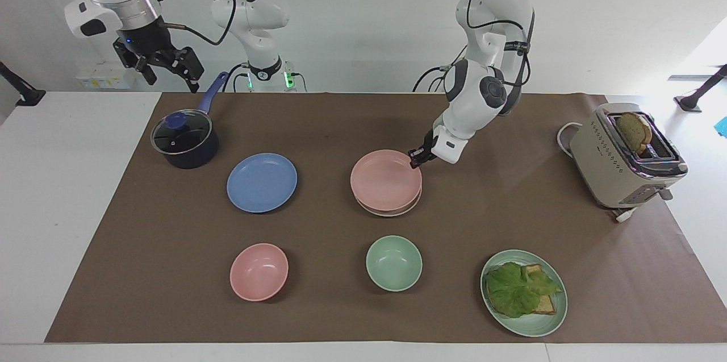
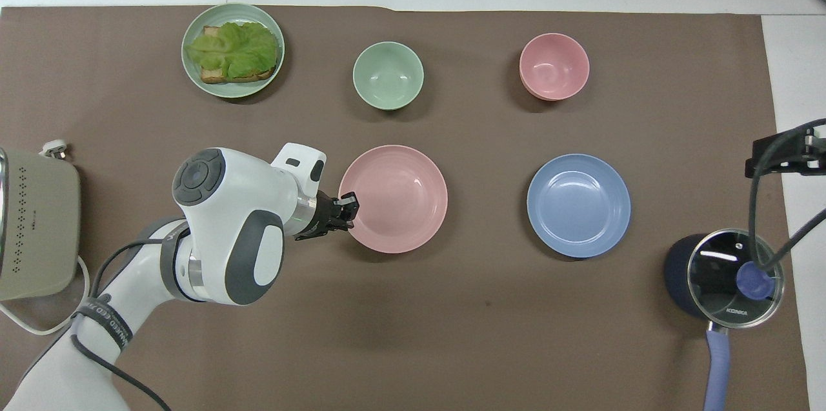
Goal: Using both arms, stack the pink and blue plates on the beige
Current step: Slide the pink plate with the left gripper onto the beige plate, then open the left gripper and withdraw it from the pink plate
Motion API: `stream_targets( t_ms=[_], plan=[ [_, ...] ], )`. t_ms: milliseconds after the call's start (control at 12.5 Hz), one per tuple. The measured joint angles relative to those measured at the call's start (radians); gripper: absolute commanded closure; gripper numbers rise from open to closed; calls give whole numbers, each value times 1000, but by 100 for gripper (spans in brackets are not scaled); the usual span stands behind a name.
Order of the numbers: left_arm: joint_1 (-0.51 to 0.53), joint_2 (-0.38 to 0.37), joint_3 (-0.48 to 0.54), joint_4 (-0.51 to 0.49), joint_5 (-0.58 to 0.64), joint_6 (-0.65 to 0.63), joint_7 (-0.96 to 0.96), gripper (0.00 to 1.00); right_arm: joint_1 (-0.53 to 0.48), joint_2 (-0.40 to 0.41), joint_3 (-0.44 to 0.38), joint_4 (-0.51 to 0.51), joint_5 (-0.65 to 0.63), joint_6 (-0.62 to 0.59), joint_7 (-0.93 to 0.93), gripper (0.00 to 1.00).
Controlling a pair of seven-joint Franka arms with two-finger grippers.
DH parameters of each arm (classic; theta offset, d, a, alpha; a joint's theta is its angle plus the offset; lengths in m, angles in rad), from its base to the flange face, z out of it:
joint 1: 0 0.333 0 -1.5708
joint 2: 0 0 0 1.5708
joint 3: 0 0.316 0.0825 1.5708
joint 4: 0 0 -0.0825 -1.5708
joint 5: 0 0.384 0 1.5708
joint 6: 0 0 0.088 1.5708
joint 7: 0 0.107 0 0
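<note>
Both arms are showing glossy white rounded shells with dark grey oval panels at the joints and silver wrist rings; black cables are looping along them, green lights are glowing at the bases, and black grippers are ending each arm

beige plate [image 1: 392, 211] almost wholly covered by the pink plate [image 1: 385, 179], only a thin rim showing, right gripper [image 1: 164, 69] mostly cut off in the overhead view, saucepan [image 2: 723, 279] handle cropped there too
</note>
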Motion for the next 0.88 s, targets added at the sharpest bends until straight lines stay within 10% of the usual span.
stream_targets(
  t_ms=[80, 160, 880],
  plan=[
    [1, 0, 1, 0, 0, 0, 0, 85, 0, 0, 0, 0, 0, 2, 0, 0],
    [1, 0, 1, 0, 0, 0, 0, 1, 0, -1, 0, -1, 0, 2, 0, 0],
    [33, -8, 8, 37, 52, -13, 19, 0, 0, -8, 0, -21, 0, 33, 0, 0]
  ],
)
